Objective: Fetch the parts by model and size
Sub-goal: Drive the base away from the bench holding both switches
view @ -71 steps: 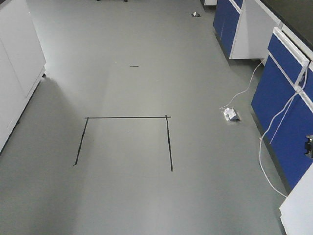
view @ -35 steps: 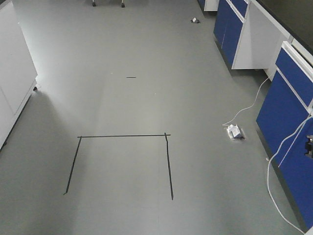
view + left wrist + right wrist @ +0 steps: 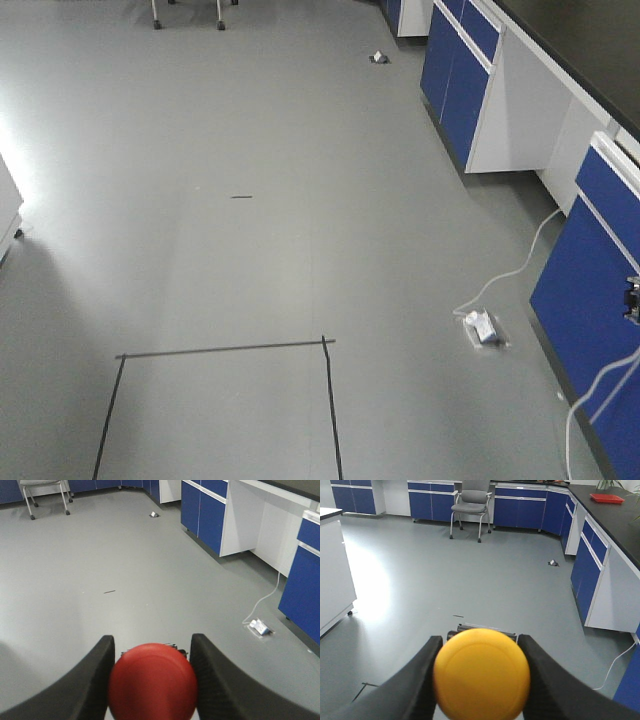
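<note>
The left fingers [image 3: 95, 672] are closed around the red button [image 3: 152, 682]. Its round red cap sits right between the two dark fingers and touches both. A bit of its dark base [image 3: 150, 651] peeks out behind the cap. The button is up in the air, well above the gray floor [image 3: 100, 555].

The right fingers [image 3: 415, 682] grip the yellow button [image 3: 481, 680] the same way. The round yellow cap fills the gap between the two fingers, and its dark base [image 3: 482, 629] shows just behind the cap. This button is up off the floor too.

The front view shows only the room. Thin black tape [image 3: 225, 349] makes three sides of a box on the floor, near the bottom of the picture. A short dark mark [image 3: 242, 197] lies farther away on the floor. Blue cupboards [image 3: 455, 75] stand along the right side. A white cable [image 3: 520, 262] runs across the floor to a small white plug box [image 3: 482, 328] beside the cupboards. A small thing [image 3: 378, 57] lies on the floor far back, too small to tell what it is.

In the right wrist view, a gray chair [image 3: 472, 500] stands at the far end of the room by more blue cupboards. A red tray [image 3: 606, 498] lies on the black tabletop [image 3: 620, 527] at the right.
</note>
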Motion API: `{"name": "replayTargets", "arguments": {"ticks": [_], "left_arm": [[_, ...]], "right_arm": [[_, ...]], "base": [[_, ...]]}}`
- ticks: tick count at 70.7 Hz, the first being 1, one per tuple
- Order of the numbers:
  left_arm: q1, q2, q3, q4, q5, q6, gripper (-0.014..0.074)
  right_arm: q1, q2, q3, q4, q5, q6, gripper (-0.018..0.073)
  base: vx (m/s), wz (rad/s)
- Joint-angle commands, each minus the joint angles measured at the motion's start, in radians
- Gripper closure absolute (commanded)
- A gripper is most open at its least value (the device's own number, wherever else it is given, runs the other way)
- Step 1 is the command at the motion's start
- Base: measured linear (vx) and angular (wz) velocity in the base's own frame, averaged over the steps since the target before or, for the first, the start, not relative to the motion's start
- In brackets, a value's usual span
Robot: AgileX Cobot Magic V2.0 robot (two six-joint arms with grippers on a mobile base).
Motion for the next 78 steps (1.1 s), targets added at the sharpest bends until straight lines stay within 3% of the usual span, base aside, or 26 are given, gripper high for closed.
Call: {"name": "replayTargets", "arguments": {"ticks": [1, 78], "left_arm": [[-0.004, 0.015, -0.023, -0.004, -0.079, -0.005, 0.0602], [-0.004, 0.015, -0.023, -0.004, -0.078, -0.005, 0.0602]], "right_arm": [[0.000, 0.010, -0.026, -0.011, -0.085, -0.007, 0.0564], [0.000, 0.010, -0.026, -0.011, -0.085, -0.007, 0.0564]], "base": [[0.56, -0.06], [0.61, 0.09]]}}
